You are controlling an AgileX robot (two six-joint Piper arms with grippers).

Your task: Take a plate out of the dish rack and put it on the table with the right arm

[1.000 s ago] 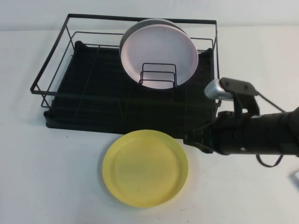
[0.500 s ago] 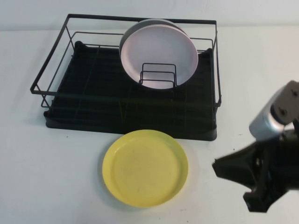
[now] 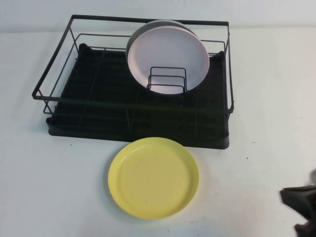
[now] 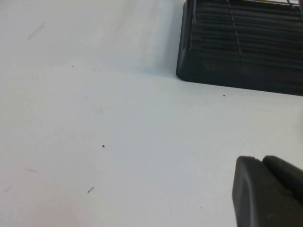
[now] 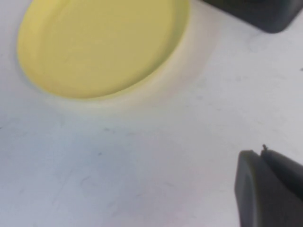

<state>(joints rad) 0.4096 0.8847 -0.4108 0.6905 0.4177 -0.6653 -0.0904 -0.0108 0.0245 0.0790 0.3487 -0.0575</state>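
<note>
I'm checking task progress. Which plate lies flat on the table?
The yellow plate, in front of the rack. The pink plate and the grey plate behind it stand upright inside.

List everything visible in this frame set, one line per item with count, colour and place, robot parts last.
plate: 1, pale yellow, flat on the table just in front of the dish rack, nothing touching it.
pink plate: 1, pale pink, upright in the small wire holder inside the rack.
grey plate: 1, grey, upright directly behind the pink plate, only its edge showing.
dish rack: 1, black wire on a black tray, far middle of the table.
table: 1, white, with tiny dark specks.
right arm: 1, black, only a sliver at the near right edge of the high view.
right gripper: black, above bare table beside the plate.
left gripper: black, above bare table near the rack's tray corner.
</note>
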